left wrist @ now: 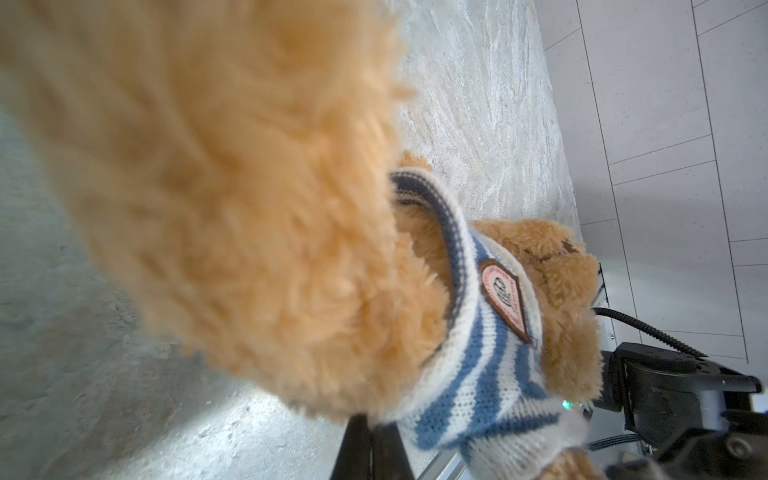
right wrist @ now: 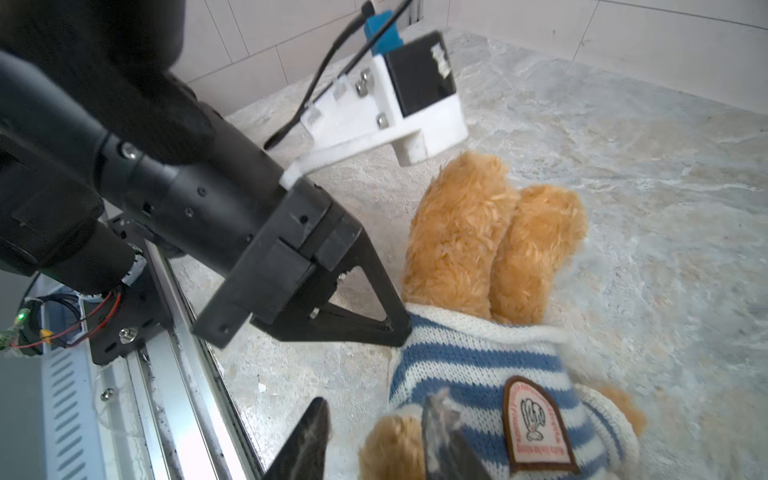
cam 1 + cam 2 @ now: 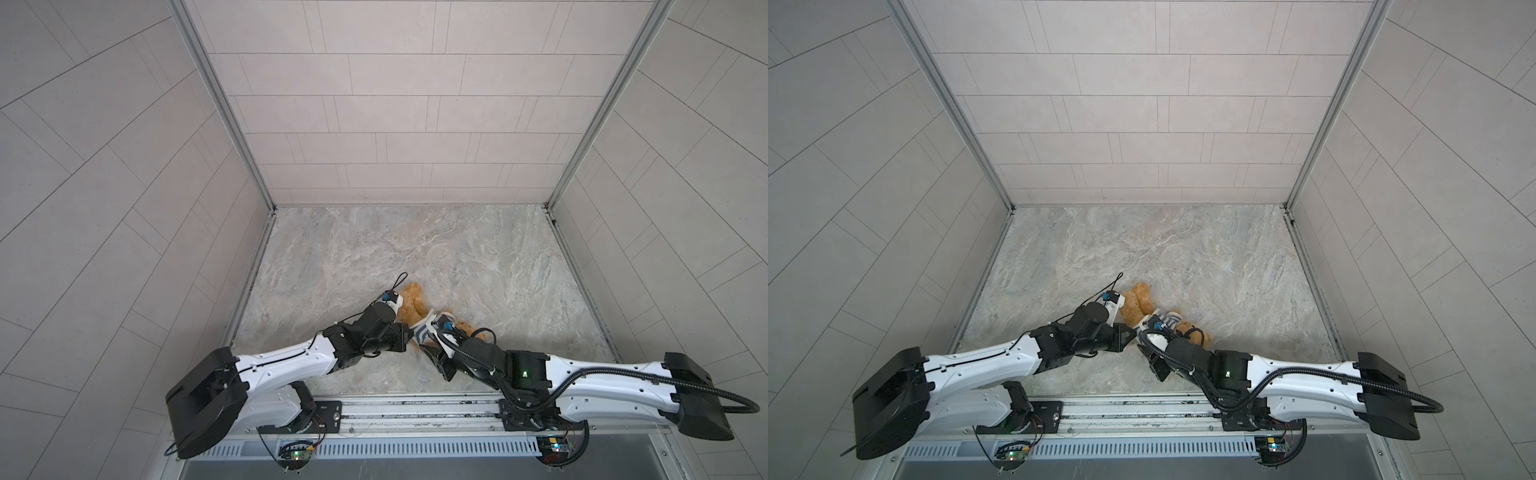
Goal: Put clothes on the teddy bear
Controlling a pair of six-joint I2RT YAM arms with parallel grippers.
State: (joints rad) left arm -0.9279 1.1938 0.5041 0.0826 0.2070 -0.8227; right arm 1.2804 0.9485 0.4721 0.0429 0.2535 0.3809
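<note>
1. Both top views: show the teddy bear [image 3: 415, 305] lying on the marbled tabletop [image 3: 415, 249] near its front edge, legs toward the back wall and head toward the right arm [image 3: 582, 374]. Show a blue-and-white striped shirt [image 3: 422, 332] around the torso. Put the left gripper [image 3: 410, 336] at the shirt's hem and the right gripper [image 3: 1150, 357] just beside the bear's upper body. Lose much of the torso under the right wrist's camera and cable. Take in tiled walls [image 3: 124, 208] on three sides and a metal rail [image 3: 415, 409] along the front.

2. Left wrist view: filled mostly with blurred fur of a bear leg, which blocks nearly all of the left gripper. Leaves only the two dark fingertips [image 1: 365, 449] showing, closed together, close to the shirt's hem. Shows a brown-edged patch [image 1: 505, 299] on the shirt, the bear's head past it, and the right arm beyond.

3. Right wrist view: shows the left gripper clenched, jaws together, tips touching the shirt's hem beside the legs. Cannot tell whether any knit is nipped between them. Shows the right gripper released, with its fingers [image 2: 307, 440] apart on either side of one bear arm. Has one finger lying on the shirt beside the patch and the other clear of the fur. Catches the left wrist's white camera bracket [image 2: 386, 108] hanging above the bear's legs, apart from them.
</note>
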